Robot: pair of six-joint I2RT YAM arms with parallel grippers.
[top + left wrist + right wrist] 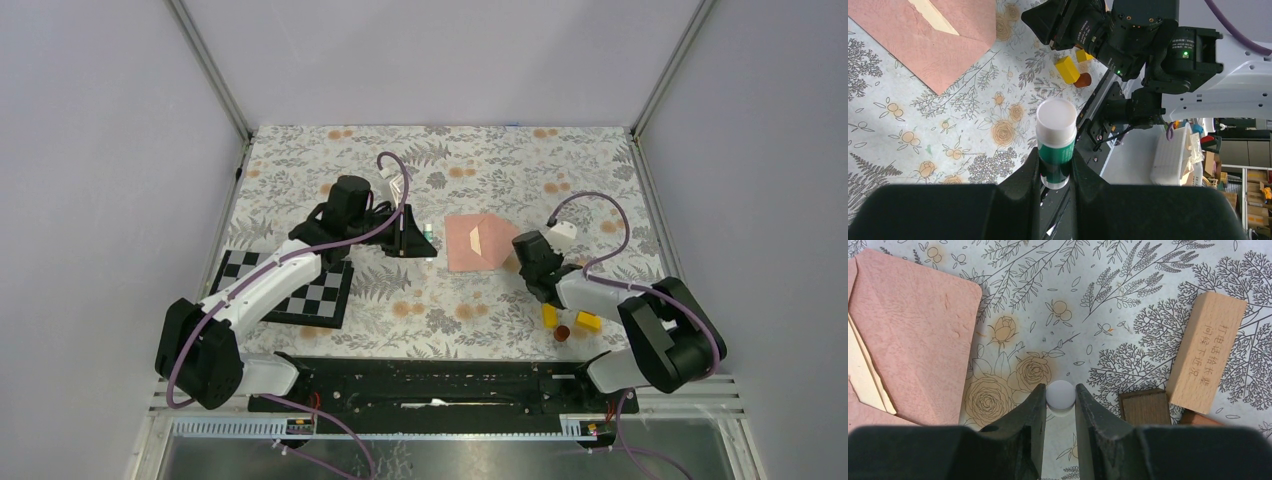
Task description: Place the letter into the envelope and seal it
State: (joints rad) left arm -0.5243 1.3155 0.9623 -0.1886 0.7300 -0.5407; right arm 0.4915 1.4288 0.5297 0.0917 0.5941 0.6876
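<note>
Floral table [300,160]: envelope [478,243] between glue stick [1056,137] and white cap [1060,394], blocks [588,321] nearby.

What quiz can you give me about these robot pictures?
1. What does the left gripper hold? A) glue stick B) pencil C) spoon
2. Fill the gap: the right gripper pinches a small ___ round thing.
3. True or false: in the top view the envelope lies between the two grippers.

Key: 1 A; 2 white; 3 true.
</note>
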